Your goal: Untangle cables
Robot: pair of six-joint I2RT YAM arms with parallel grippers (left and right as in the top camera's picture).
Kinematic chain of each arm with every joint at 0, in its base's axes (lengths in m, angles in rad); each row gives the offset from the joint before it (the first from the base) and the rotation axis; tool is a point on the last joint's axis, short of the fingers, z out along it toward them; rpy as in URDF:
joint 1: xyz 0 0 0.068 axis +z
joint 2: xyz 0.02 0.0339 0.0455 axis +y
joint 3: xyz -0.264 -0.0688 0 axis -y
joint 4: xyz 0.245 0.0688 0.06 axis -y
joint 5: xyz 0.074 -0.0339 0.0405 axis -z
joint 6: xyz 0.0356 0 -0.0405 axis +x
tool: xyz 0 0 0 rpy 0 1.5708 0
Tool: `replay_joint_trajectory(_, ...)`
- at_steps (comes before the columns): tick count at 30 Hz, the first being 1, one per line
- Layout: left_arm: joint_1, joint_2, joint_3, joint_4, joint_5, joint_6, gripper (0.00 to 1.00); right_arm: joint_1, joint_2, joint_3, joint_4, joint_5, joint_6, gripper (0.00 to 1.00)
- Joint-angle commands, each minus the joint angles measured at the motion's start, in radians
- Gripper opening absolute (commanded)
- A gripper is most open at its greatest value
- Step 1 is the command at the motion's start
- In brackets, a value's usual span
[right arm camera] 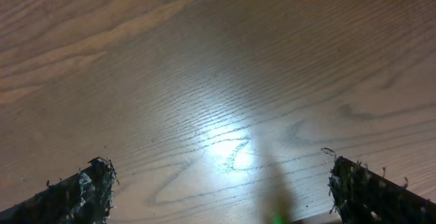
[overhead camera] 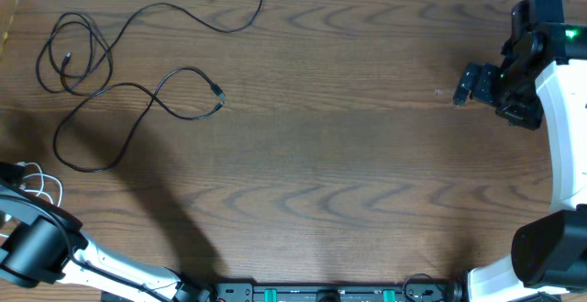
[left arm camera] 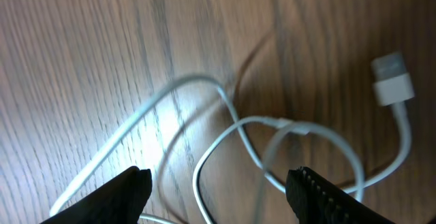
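Setting: robotics lab bench. Evidence: plain wood-grain table [overhead camera: 348,173], two robot arms [overhead camera: 559,146] based at its near edge, black mounting rail [overhead camera: 321,294] with green clips [overhead camera: 270,295] between their bases, green status light [overhead camera: 570,34] lit on the arm just behind the right claw [overhead camera: 462,84].

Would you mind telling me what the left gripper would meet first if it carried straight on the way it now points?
Most likely the white cable, whose loops lie directly ahead of the open left gripper, then the wooden table beneath; depth is hard to judge.
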Motion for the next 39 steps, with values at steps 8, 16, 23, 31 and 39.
replay_joint_trajectory(8, 0.003, -0.183, 0.017, 0.026, -0.006, 0.000, 0.69, -0.003, -0.004, 0.015, -0.001, 0.012, -0.005, 0.99)
replay_joint_trajectory(16, 0.003, -0.394, 0.017, 0.042, 0.180, -0.003, 0.75, -0.003, -0.004, 0.015, -0.001, 0.012, -0.005, 0.99)
replay_joint_trajectory(23, 0.002, -0.448, 0.016, -0.017, 0.745, -0.003, 0.75, -0.003, -0.004, 0.015, -0.001, 0.012, -0.005, 0.99)
replay_joint_trajectory(31, -0.151, -0.447, 0.011, -0.170, 0.963, 0.002, 0.62, -0.003, -0.004, 0.015, -0.001, 0.012, -0.005, 0.99)
replay_joint_trajectory(39, -0.447, -0.448, 0.012, -0.381, 0.866, 0.002, 0.62, -0.003, -0.004, 0.015, -0.001, 0.012, -0.005, 0.99)
